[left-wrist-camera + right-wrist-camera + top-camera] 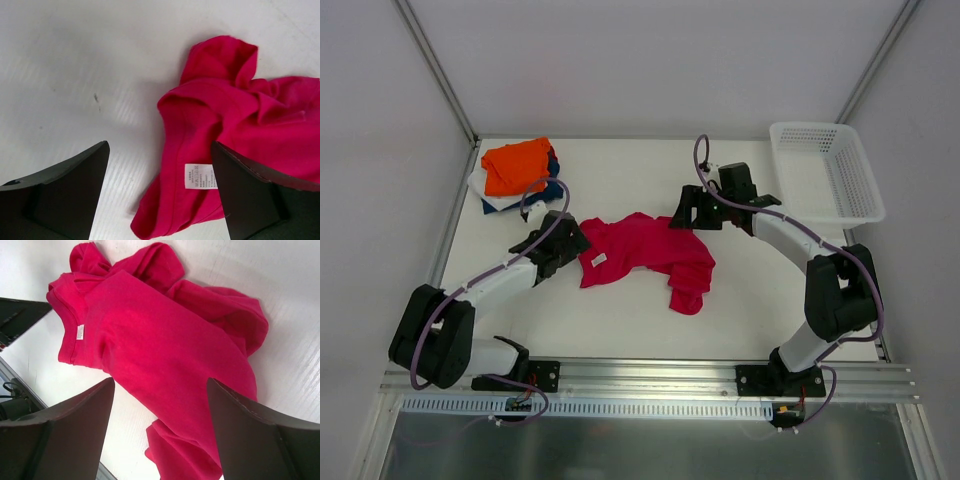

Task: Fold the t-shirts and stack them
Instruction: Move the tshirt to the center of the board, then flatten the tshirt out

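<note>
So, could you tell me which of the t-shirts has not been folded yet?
The crimson-red t-shirt, lying crumpled between the arms; the orange, navy-blue and white ones sit folded in a stack at the far left.

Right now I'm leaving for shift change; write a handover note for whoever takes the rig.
Left gripper: open, over the red tee at its label edge.
Right gripper: open, over the tee's body. Neither grips it.
Red tee: crumpled, mid-table.
Stack: far left corner, orange tee on top.
Done: the stack's tees are folded.
Left: fold the red tee and add it to the stack.
</note>
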Motion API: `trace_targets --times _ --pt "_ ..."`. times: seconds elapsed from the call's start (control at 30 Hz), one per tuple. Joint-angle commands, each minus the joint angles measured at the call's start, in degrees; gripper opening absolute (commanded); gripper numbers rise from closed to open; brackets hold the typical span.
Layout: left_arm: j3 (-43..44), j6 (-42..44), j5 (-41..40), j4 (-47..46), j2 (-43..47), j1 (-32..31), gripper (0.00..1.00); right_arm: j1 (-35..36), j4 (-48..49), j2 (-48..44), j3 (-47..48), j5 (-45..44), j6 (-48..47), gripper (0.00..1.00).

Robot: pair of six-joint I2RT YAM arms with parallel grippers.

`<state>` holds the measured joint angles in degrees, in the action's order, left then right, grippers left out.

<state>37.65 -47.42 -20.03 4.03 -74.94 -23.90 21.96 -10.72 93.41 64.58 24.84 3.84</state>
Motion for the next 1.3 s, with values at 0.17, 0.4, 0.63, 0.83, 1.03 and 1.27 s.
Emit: trace_targets --times 0.17,0.4,0.63,0.83,1.03,1.27 --pt "-2.1 -9.6 -1.0 1.5 -0.7 0.4 0.82 0.5 1.1 0.2 5.0 4.7 -0.1 0.77" --pt "-11.1 -12.2 -6.3 2.0 13.3 0.3 0.82 8.8 -6.3 9.3 15.2 1.7 -5.5 0.77" --pt "-12.3 -9.6 -12.1 7.3 28.4 0.6 0.83 16.4 -11.1 20.1 28.3 1.4 -8.1 0.75" --pt "-12.8 -8.6 -13.5 10.2 33.5 0.8 0.85 20.8 -15.1 28.1 38.2 0.0 -10.8 0.73" --pt "-13.6 -9.0 -12.7 10.6 33.6 0.9 0.85 22.3 -20.1 35.5 50.1 -0.4 -13.9 0.71" --pt "-13.7 -8.6 -12.5 10.6 32.0 0.9 0.86 23.7 -22.0 41.8 64.2 -1.3 -11.9 0.69"
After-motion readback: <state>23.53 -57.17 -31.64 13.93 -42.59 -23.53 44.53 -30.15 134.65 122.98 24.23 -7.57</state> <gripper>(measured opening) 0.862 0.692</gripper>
